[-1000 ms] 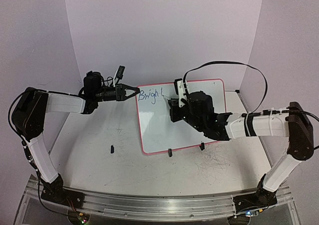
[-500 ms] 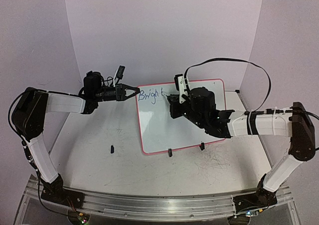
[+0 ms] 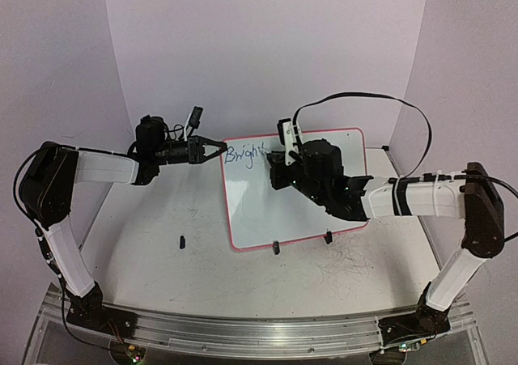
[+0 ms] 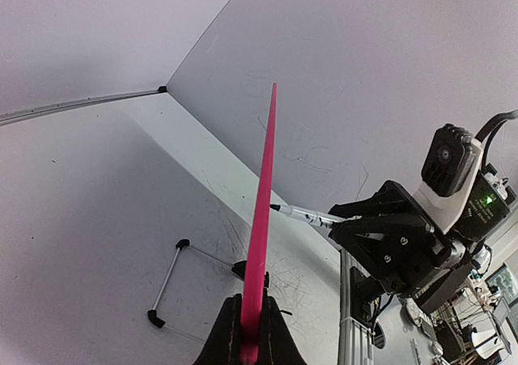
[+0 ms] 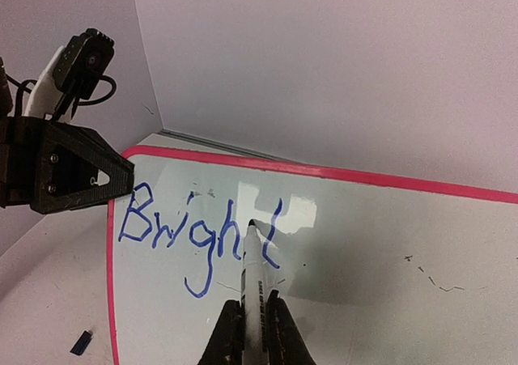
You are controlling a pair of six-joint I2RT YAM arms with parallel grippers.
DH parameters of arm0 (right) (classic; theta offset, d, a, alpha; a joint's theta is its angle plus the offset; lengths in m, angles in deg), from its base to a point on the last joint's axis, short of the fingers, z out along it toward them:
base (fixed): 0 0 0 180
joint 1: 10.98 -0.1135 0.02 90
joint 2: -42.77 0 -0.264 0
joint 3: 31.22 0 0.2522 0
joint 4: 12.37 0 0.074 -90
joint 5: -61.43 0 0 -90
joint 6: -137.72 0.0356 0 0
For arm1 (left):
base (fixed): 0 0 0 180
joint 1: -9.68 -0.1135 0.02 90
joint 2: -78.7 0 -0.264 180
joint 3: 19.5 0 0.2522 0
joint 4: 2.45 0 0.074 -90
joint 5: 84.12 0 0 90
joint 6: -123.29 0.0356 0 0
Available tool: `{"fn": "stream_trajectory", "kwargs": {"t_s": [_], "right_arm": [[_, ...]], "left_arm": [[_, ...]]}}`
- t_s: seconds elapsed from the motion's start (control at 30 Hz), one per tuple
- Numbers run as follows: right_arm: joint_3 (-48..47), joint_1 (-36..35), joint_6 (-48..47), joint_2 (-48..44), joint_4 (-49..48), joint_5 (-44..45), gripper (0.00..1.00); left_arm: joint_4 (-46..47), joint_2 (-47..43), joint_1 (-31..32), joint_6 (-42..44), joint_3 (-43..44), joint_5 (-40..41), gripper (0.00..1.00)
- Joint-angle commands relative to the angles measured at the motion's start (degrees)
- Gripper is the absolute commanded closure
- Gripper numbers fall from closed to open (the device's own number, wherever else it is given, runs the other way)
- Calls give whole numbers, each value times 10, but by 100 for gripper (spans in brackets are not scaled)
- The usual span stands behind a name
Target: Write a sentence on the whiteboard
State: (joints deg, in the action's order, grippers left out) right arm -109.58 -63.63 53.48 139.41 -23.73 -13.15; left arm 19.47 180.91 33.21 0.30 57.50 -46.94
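The right gripper (image 5: pixel 252 320) is clamped on a marker (image 5: pixel 256 280), tip touching the whiteboard (image 5: pixel 388 244) at "Bright" (image 5: pixel 194 235). The left gripper (image 3: pixel 212 150) pinches the board's left rim, seen edge-on from its wrist camera.
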Motion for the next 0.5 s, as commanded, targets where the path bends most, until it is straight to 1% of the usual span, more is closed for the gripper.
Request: {"fn": "stream_trajectory", "kwargs": {"t_s": [0.0, 0.47], "right_arm": [[-8, 1, -2, 9, -17, 23, 100], [-4, 0, 4, 4, 5, 49, 100]], "left_arm": [[3, -4, 7, -6, -1, -11, 100], [3, -4, 6, -5, -1, -11, 100]]}}
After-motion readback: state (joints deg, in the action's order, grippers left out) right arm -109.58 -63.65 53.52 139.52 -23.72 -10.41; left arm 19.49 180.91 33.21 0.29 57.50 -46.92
